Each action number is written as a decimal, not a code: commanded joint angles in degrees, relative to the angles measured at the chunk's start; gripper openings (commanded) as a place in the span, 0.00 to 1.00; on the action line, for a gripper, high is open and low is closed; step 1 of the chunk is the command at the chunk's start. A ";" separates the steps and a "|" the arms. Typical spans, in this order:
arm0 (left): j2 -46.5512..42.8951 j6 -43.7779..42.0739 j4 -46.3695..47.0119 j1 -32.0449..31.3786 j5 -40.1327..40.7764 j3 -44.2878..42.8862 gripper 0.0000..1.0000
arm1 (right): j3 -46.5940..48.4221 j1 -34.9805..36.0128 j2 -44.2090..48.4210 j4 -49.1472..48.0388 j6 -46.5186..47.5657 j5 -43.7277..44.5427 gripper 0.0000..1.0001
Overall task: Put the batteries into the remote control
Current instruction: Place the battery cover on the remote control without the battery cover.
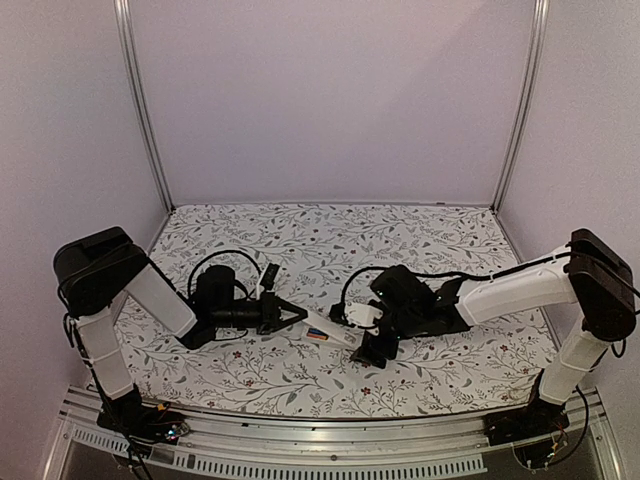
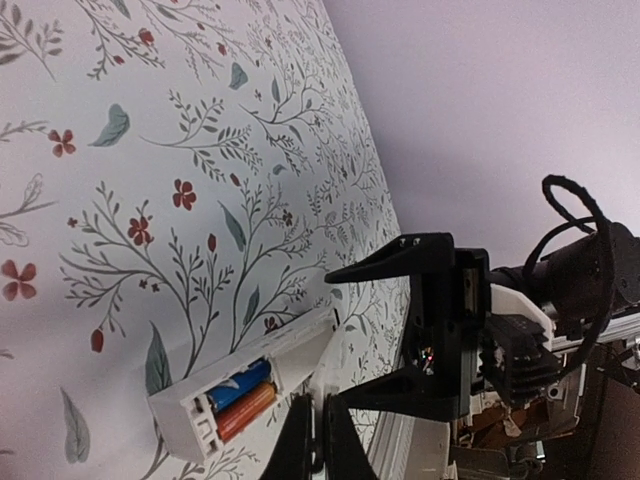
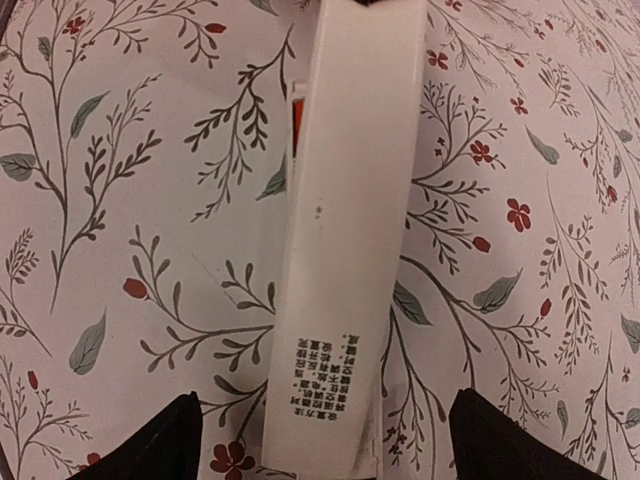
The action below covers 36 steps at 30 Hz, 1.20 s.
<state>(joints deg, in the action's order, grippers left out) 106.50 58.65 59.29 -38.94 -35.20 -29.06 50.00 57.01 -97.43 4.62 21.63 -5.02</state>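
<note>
Fingertips of the left gripper (image 1: pixel 298 314) are clenched together on the remote's lid. They point at the side of the remote control (image 2: pixel 290 352) and sit just beside it; whether they touch it I cannot tell. The remote control lies flat on the floral table cover (image 1: pixel 420 240) between the two arms, with its battery recess (image 2: pixel 205 405) uncovered at the end nearer the left arm. In it the blue battery (image 2: pixel 238 386) and the orange-red battery (image 2: pixel 246 411) lie side by side, both apparently down in their slots. Further right, the right gripper (image 2: pixel 337 340) is released. Its jaws are spread wide and straddle the remote's other end without pinching it; the right wrist view shows a finger on each side of the white bar.

By my judgement, insertion is at its last stage: both cells are in, and the shut left tips hold the lid over the remote. The next move calls for fitting the lid while the remote is steadied, then a check that the lid sits flush. The lid for the recess shows in the left gripper
</note>
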 commanded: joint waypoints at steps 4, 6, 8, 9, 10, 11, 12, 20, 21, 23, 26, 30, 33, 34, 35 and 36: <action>2.43 3.60 8.55 0.93 -0.78 2.41 0.00 | 4.60 0.34 1.01 7.62 -0.46 1.95 0.83; 3.10 5.07 10.57 0.95 0.17 2.90 0.00 | 7.29 0.36 -0.60 10.38 -0.51 1.49 0.80; 3.67 6.09 11.68 0.96 1.63 3.38 0.00 | 8.58 0.35 -1.78 11.05 -0.53 0.75 0.78; 3.90 6.53 11.80 0.97 2.14 3.54 0.00 | 9.11 0.33 -2.15 11.21 -0.53 0.53 0.78; 4.04 6.82 12.08 0.97 2.64 3.85 0.00 | 9.62 0.31 -2.55 11.51 -0.53 0.27 0.77; 4.14 7.17 12.16 0.97 3.25 4.21 0.00 | 10.33 0.31 -3.11 12.06 -0.40 0.19 0.77; 4.08 7.52 12.24 1.05 4.30 4.72 0.00 | 11.08 0.34 -3.68 12.60 -0.32 0.00 0.77; 8.55 14.60 21.69 1.06 9.39 7.50 0.00 | 15.69 0.35 -7.88 17.58 0.76 -1.91 0.73; 10.13 15.70 24.15 1.06 9.48 7.52 0.00 | 16.07 0.30 -8.31 17.87 0.71 -1.92 0.73; 13.26 17.54 27.91 1.06 8.92 7.13 0.00 | 16.98 0.28 -8.84 18.31 0.86 -2.16 0.72; 14.17 16.93 28.08 0.56 8.74 6.68 0.00 | 18.47 0.14 -9.89 19.51 1.17 -2.42 0.72; 13.92 16.68 27.81 0.50 8.50 6.50 0.00 | 20.46 -0.25 -11.51 20.77 1.78 -2.82 0.70; 13.89 16.34 27.24 0.36 7.84 6.34 0.00 | 22.05 -0.66 -12.91 21.97 2.47 -2.91 0.67; 13.91 16.24 27.38 0.35 7.68 6.38 0.00 | 22.75 -0.78 -13.47 22.42 2.66 -3.16 0.67; 13.92 16.17 27.47 0.35 7.36 6.32 0.00 | 23.39 -0.83 -13.84 22.85 2.95 -3.45 0.65; 13.80 16.10 27.17 0.28 7.08 6.22 0.00 | 23.87 -0.93 -14.34 23.22 3.08 -3.46 0.63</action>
<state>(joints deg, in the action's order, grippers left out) 118.67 75.70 79.42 -38.46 -27.81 -22.57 71.31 56.66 -109.30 24.91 23.49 -7.22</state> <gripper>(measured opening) 0.020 0.659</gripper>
